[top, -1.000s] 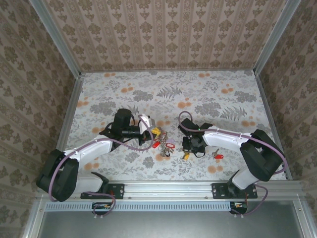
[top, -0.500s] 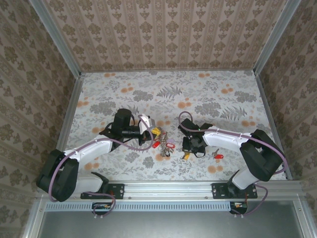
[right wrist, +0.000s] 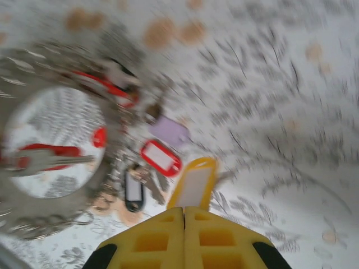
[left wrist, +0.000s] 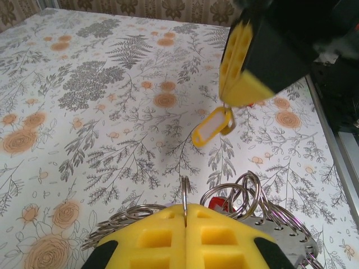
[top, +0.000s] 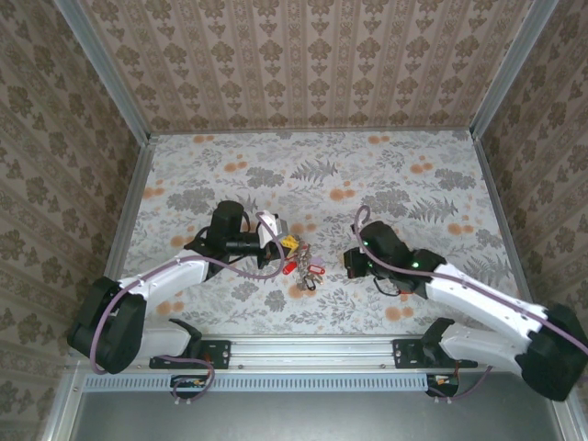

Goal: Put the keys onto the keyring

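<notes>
While the right claw [right wrist: 184, 210] pinches a key [right wrist: 193, 185] tag, the keyring [right wrist: 39, 67] lies nearby

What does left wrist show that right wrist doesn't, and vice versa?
Left wrist: the left gripper shut on a thin silver metal ring, and the right gripper from outside. Right wrist, blurred: the large flat silver-grey keyring with a red-headed key seen in its opening, plus a red plastic tag, a purple tag and a black tag. Both: the yellow-orange plastic key tag pinched in the right gripper, over the floral table cover.
</notes>
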